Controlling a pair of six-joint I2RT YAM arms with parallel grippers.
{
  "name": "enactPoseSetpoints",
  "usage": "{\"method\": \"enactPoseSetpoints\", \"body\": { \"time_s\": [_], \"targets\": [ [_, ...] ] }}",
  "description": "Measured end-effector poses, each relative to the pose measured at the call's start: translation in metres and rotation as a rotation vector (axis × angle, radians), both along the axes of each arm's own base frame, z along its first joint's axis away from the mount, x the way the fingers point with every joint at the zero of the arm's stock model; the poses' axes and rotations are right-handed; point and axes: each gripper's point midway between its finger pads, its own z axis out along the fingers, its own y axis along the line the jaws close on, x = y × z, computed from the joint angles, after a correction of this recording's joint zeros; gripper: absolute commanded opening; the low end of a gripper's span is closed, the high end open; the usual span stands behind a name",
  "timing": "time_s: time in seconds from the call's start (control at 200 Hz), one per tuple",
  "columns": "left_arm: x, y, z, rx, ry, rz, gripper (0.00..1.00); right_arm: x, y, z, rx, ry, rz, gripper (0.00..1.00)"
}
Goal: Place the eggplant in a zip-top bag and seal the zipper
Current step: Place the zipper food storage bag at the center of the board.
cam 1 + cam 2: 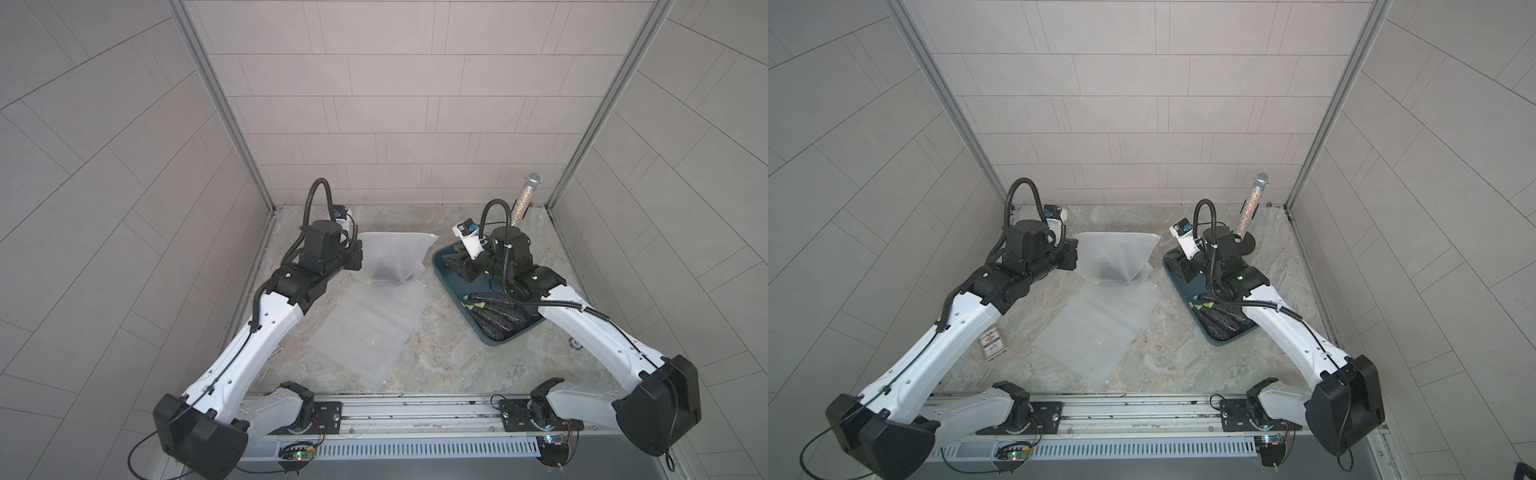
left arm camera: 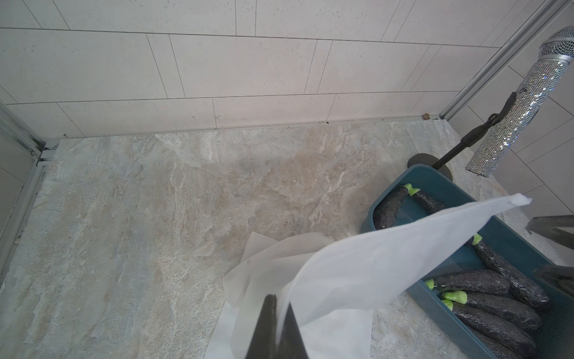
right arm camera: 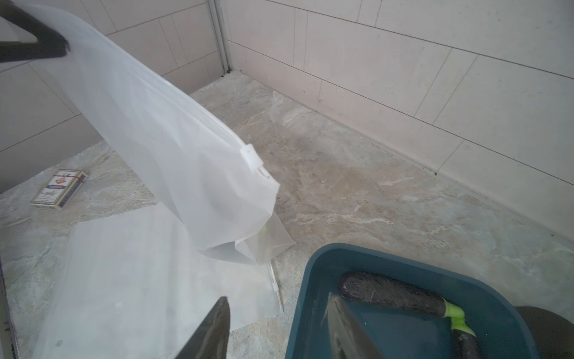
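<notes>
Left gripper [image 2: 281,300]: jaws pinching the upper corner of the zip-top bag [image 1: 395,253], which hangs raised at centre frame in both top views.
Eggplant [image 1: 383,272]: dark shape showing through the bag's lower end.
Zipper slider [image 3: 250,155]: near the bag's free corner.
Right gripper [image 3: 276,303]: jaws spread, nothing between them, over the edge of the blue tray [image 3: 400,338], right of centre.
Further eggplants [image 1: 498,318]: lying in the tray.
Second bag [image 1: 370,332]: flat on the desk [image 1: 436,361], under the first.
Microphone [image 1: 525,199]: on a stand, behind the tray.
Card box [image 1: 992,345]: on the desk, lower left.
</notes>
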Motion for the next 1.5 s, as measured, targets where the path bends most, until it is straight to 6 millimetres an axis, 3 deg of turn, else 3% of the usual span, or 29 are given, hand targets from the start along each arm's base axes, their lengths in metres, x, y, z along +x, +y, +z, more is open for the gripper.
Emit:
{"method": "enactPoseSetpoints", "body": {
  "time_s": [0.195,0.515,0.575,0.7,0.795,0.931,1.016,1.286,1.386,1.496],
  "targets": [
    [-0.001,-0.003,0.0,-0.006,0.001,-0.015,0.0,0.013,0.022,0.006,0.1,-0.041,0.087,0.56],
    [-0.003,-0.007,0.002,-0.01,-0.002,-0.044,0.0,0.04,0.045,-0.007,0.176,-0.019,0.17,0.55],
    [-0.002,-0.007,0.002,-0.008,-0.005,-0.049,0.0,0.042,0.049,-0.005,0.194,-0.028,0.19,0.48],
    [-0.002,-0.006,0.003,-0.004,-0.009,-0.049,0.0,0.042,0.056,0.003,0.236,-0.036,0.226,0.13],
    [-0.003,-0.004,0.006,-0.003,-0.019,-0.042,0.0,0.041,0.059,0.011,0.259,-0.036,0.241,0.04],
    [-0.006,0.001,0.017,-0.007,-0.051,-0.029,0.0,0.035,0.067,0.026,0.261,-0.063,0.268,0.03],
    [-0.008,0.003,0.034,-0.016,-0.089,-0.028,0.0,0.024,0.074,0.043,0.251,-0.091,0.292,0.03],
    [-0.03,0.015,0.111,-0.06,-0.269,-0.019,0.0,-0.022,0.08,0.141,0.3,-0.292,0.346,0.05],
    [-0.037,0.023,0.129,-0.066,-0.301,0.009,0.0,-0.019,0.08,0.164,0.331,-0.32,0.331,0.07],
    [-0.032,0.036,0.129,-0.061,-0.281,0.08,0.0,0.0,0.092,0.163,0.342,-0.287,0.31,0.08]
  ]
}}
